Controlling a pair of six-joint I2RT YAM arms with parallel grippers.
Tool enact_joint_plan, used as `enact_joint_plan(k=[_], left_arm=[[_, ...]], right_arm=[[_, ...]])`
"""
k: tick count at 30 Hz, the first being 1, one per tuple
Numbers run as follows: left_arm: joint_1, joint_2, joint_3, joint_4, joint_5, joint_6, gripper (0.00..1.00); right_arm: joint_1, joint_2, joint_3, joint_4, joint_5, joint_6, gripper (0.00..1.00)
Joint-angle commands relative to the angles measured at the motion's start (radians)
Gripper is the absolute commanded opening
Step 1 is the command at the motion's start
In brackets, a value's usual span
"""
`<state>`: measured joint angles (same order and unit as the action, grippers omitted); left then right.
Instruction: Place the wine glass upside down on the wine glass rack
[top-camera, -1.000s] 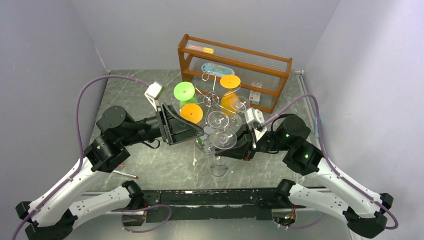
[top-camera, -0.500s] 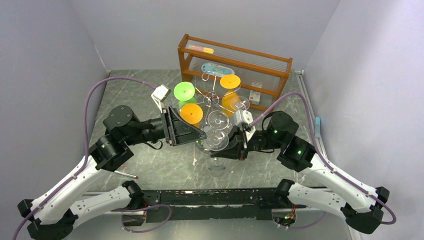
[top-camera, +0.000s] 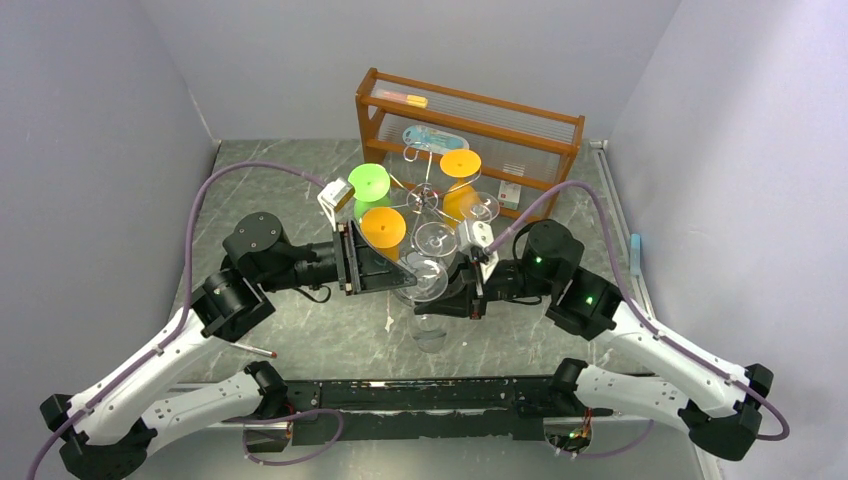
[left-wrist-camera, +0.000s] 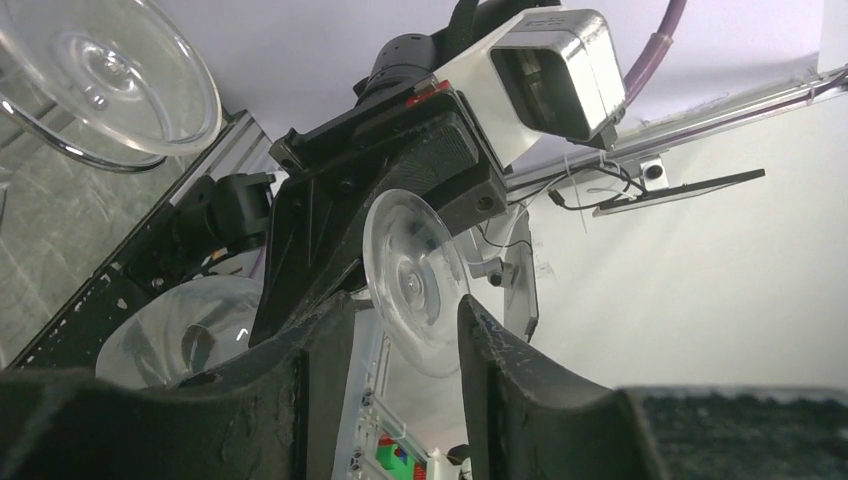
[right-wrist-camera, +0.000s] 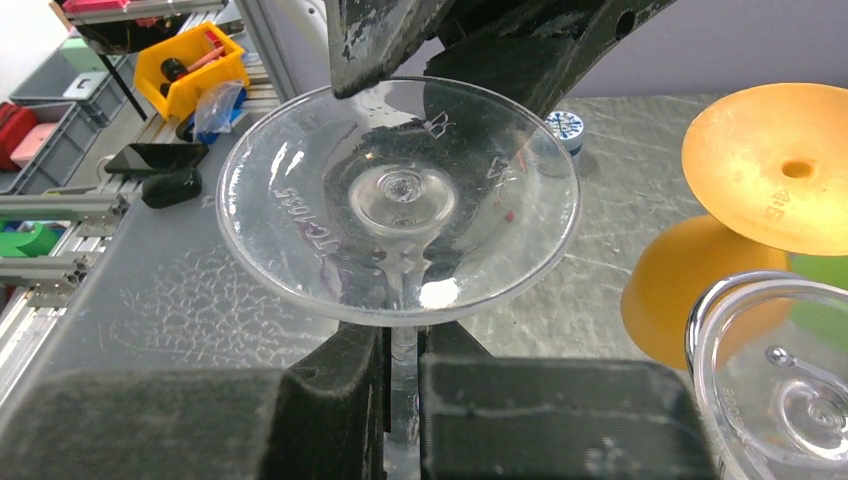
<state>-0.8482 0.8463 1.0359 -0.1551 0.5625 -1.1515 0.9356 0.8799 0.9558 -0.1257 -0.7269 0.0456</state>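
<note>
The clear wine glass (top-camera: 425, 279) hangs upside down, foot up, just in front of the chrome wine glass rack (top-camera: 422, 196). My right gripper (right-wrist-camera: 403, 370) is shut on its thin stem, right under the round foot (right-wrist-camera: 398, 195). From the left, my left gripper (top-camera: 405, 270) has its two fingers on either side of that foot (left-wrist-camera: 415, 285), jaws partly open. Whether the pads touch the rim does not show. The bowl (left-wrist-camera: 185, 330) hangs below. The left gripper's (left-wrist-camera: 408, 330) fingertips (right-wrist-camera: 390, 45) show behind the foot's far rim.
The rack carries a green glass (top-camera: 368, 182), two orange glasses (top-camera: 383, 226), (top-camera: 460, 163) and clear ones (top-camera: 436, 240), all close behind the held glass. A brown wooden shelf (top-camera: 470, 120) stands at the back. A red-tipped pen (top-camera: 258, 350) lies near the left arm.
Both arms have moved down a little. The left jaws have narrowed around the glass's foot. The right gripper kept its hold on the stem.
</note>
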Motion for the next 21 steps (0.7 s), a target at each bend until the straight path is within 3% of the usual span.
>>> enact_joint_plan(k=[1, 6, 11, 12, 13, 18, 21], left_arm=[[-0.005, -0.003, -0.019, 0.002, 0.042, -0.035, 0.46], [-0.005, -0.004, -0.005, -0.038, 0.034, -0.01, 0.3], [-0.005, -0.007, -0.005, -0.035, 0.034, -0.004, 0.06], [-0.005, -0.009, -0.002, -0.04, 0.029, 0.001, 0.05], [-0.006, -0.01, 0.005, -0.054, 0.021, 0.006, 0.05], [-0.005, -0.022, 0.042, -0.139, -0.022, 0.045, 0.05], [-0.006, -0.04, 0.06, -0.203, -0.066, 0.051, 0.05]], right_arm=[[0.02, 0.015, 0.045, 0.016, 0.02, -0.033, 0.0], [0.036, 0.035, 0.052, 0.005, 0.033, -0.038, 0.0], [0.048, 0.036, 0.048, 0.007, 0.036, -0.038, 0.0], [0.048, 0.036, 0.047, 0.007, 0.03, -0.038, 0.0], [0.048, 0.035, 0.05, 0.002, 0.02, -0.052, 0.03], [0.048, 0.018, 0.033, 0.02, 0.014, -0.048, 0.38], [0.048, 0.001, 0.013, 0.043, 0.024, -0.022, 0.52]])
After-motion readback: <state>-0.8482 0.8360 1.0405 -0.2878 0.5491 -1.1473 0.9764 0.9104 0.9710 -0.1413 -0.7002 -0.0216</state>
